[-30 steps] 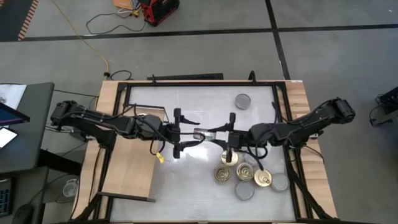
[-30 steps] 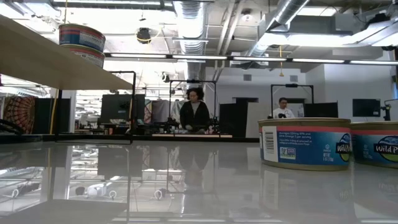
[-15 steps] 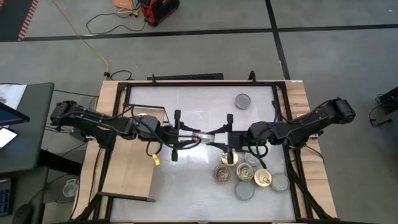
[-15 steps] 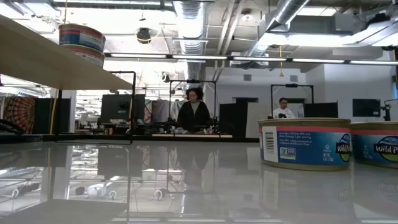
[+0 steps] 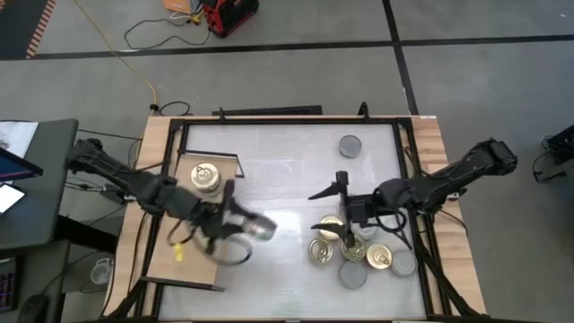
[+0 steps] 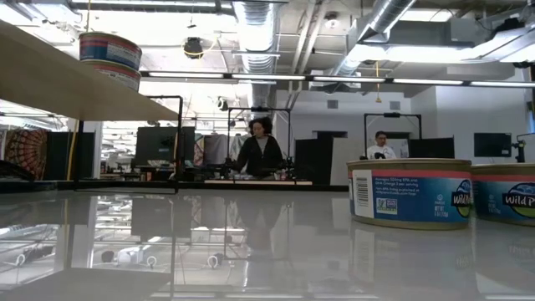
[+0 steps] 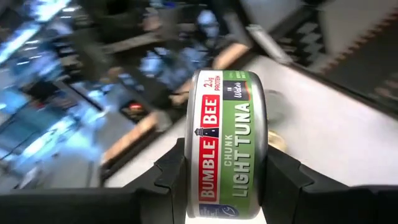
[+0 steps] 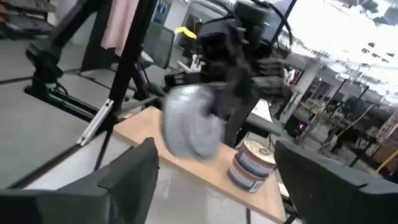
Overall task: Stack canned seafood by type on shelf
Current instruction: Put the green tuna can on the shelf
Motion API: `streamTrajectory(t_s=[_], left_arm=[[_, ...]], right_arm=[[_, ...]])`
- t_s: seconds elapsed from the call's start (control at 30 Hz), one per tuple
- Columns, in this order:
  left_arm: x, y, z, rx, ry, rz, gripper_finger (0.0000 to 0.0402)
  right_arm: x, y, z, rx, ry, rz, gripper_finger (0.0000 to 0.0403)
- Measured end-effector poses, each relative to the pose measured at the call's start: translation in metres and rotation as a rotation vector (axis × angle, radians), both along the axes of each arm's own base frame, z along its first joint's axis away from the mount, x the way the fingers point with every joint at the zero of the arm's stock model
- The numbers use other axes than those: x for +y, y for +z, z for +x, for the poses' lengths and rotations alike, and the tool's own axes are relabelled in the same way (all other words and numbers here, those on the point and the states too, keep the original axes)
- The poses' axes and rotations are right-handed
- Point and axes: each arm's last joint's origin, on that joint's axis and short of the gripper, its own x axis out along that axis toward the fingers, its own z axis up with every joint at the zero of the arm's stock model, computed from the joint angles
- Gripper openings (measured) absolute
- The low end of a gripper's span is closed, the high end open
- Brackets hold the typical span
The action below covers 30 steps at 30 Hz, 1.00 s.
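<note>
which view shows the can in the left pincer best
The left wrist view: the tuna can fills it, label readable, clamped on edge in the left pincer. The high view shows it as a blur, the right wrist view a grey blur; the low view misses it.

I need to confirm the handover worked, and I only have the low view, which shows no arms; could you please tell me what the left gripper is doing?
Observer: The left gripper is shut on a Bumble Bee tuna tin, held on edge.
Operator: Thank you. Where is it over the table?
Observer: Beside the shelf, in the high view.
Operator: And the right gripper, please?
Observer: The right gripper is open and empty, above the cluster of tins.
</note>
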Motion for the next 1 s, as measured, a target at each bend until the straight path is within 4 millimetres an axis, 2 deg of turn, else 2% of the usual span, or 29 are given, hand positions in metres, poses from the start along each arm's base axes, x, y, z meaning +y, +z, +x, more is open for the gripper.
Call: streamTrajectory(t_s=[0.17, 0.47, 0.73, 1.0], left_arm=[[-0.017, -0.004, -0.033, 0.118, -0.065, -0.041, 0.0141], [-0.029, -0.028, -0.079, 0.320, 0.021, 0.146, 0.0140], [-0.029, -0.040, -0.106, 0.429, 0.052, 0.193, 0.0140], [-0.023, -0.047, -0.120, 0.498, 0.106, 0.229, 0.0141]], right_arm=[[-0.009, -0.007, 0.001, 0.090, -0.085, 0.073, 0.0360], [-0.026, -0.022, 0.010, 0.191, -0.189, 0.235, 0.0341], [-0.032, -0.022, 0.012, 0.189, -0.219, 0.331, 0.0338], [-0.035, -0.023, 0.011, 0.180, -0.305, 0.351, 0.0338]])
